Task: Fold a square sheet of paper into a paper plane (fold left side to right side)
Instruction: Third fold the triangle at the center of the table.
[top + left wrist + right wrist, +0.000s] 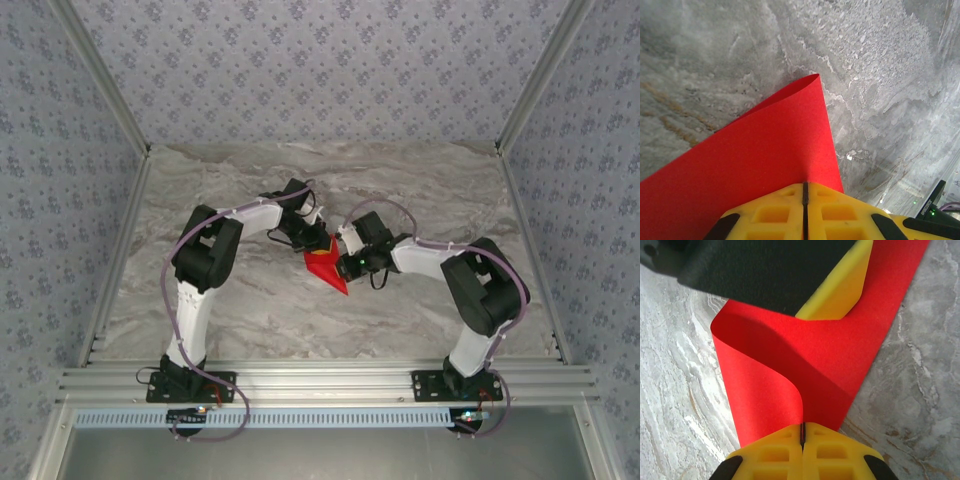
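Note:
The square sheet of paper (325,268), bright red, hangs bent between both grippers over the middle of the table, with a point toward the near right. My left gripper (317,242) is shut on it; in the left wrist view the yellow jaws (805,186) meet on the paper (765,150), whose far corner curls up. My right gripper (344,252) is shut on the opposite edge. In the right wrist view its jaws (803,428) pinch a curled-over flap of the sheet (840,365). One yellow finger (840,295) of the left gripper presses the paper just beyond.
The grey marbled table (400,180) stretches bare behind and beside the arms. Patterned walls and metal rails (120,250) close it in on three sides. Both arms bend inward, their wrists almost touching at the centre.

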`<state>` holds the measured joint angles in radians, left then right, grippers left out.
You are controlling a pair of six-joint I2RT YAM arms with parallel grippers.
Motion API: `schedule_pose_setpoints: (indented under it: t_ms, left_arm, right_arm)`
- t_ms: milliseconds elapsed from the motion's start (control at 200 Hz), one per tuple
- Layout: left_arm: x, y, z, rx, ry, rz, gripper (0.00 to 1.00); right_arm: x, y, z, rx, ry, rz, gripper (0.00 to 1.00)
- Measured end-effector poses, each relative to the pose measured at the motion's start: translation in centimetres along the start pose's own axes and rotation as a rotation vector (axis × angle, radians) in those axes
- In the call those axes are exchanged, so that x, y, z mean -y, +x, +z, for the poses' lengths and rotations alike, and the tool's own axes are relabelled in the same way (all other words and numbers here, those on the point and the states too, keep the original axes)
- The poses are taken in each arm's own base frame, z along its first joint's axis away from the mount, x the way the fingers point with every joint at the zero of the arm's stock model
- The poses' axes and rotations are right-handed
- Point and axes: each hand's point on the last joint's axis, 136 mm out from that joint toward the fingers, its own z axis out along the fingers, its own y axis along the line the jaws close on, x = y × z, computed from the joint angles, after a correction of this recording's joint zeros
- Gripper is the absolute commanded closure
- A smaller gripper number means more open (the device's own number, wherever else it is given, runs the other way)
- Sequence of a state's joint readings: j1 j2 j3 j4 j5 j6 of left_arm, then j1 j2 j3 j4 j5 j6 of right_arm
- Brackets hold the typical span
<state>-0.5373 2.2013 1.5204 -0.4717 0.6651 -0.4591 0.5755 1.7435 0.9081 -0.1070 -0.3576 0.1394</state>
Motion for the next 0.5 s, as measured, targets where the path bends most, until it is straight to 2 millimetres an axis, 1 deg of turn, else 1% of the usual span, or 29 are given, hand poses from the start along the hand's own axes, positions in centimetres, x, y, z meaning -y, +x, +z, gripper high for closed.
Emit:
schedule_pose_setpoints:
  t_ms: [120, 405, 500]
  left_arm:
    - [0.0, 0.0, 0.0, 0.0, 0.0, 0.0, 0.93]
    - [0.08, 0.05, 0.07, -0.001, 0.0, 0.002, 0.93]
    - [0.15, 0.1, 0.12, -0.002, 0.0, 0.004, 0.91]
  right_arm:
    - [0.1, -0.04, 0.22, -0.005, 0.002, 0.002, 1.0]
    - [0.33, 0.68, 0.53, -0.033, 0.007, 0.013, 1.0]
    - [0.35, 0.75, 0.53, -0.036, 0.007, 0.014, 1.0]
